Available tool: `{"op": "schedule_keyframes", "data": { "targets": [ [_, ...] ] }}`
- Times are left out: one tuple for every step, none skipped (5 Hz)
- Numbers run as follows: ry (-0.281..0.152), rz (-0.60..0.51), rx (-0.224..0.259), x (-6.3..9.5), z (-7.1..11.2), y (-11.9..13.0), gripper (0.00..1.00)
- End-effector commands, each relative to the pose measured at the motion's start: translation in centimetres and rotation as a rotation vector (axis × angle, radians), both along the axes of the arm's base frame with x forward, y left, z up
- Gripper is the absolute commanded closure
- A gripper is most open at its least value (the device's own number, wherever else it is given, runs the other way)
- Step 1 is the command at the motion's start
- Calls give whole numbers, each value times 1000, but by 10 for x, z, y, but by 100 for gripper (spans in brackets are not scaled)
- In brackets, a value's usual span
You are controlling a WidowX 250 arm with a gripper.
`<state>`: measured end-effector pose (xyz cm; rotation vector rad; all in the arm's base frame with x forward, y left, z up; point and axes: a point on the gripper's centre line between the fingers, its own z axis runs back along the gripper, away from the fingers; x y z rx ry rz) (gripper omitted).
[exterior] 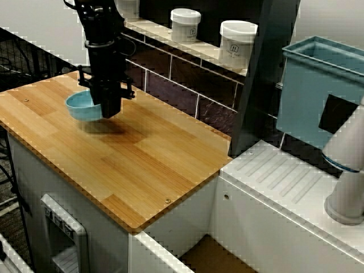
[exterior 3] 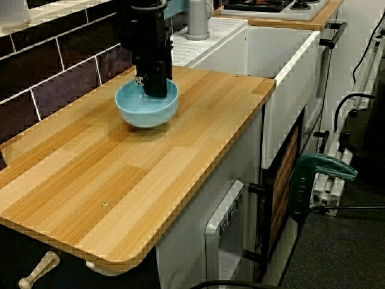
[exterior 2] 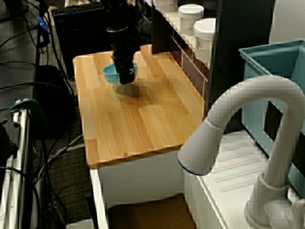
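A black robot arm reaches down over a wooden table (exterior: 142, 153), its tool (exterior: 109, 108) clamped on the rim of a light-blue bowl (exterior: 79, 105). In the view along the table toward the sink, one finger (exterior 3: 154, 84) stands inside the bowl at the sink-side rim. In the view facing the tiled wall, the tool's body covers the bowl's right edge.

The bowl sits upright, mouth up, over the end of the table farthest from the sink (exterior 3: 283, 72) and about midway between the table's front and back edges. A dark shadow lies on the wood just under and beside it. Whether the bowl's base touches the table or hangs just clear of it cannot be told.

Behind the table runs a wall of dark tiles (exterior: 170, 74), topped by a pale shelf (exterior: 165, 35) that carries three white jars (exterior: 186, 24), well apart from the bowl. The white sink adjoins the table's other end, and a white faucet (exterior 2: 248, 109) arches beyond it in the view past the faucet. A teal bin (exterior: 318, 85) stands further off the same end of the table.
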<state>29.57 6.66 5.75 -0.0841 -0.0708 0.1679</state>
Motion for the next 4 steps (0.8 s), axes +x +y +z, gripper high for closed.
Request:
{"op": "schedule_keyframes", "data": {
  "targets": [
    [-34, -10, 61, -2, 7, 36, 100],
    [-35, 6, 52, -1, 14, 52, 100],
    [-46, 26, 41, 0, 21, 68, 100],
    [-74, 53, 37, 0, 15, 83, 100]
  ]
}}
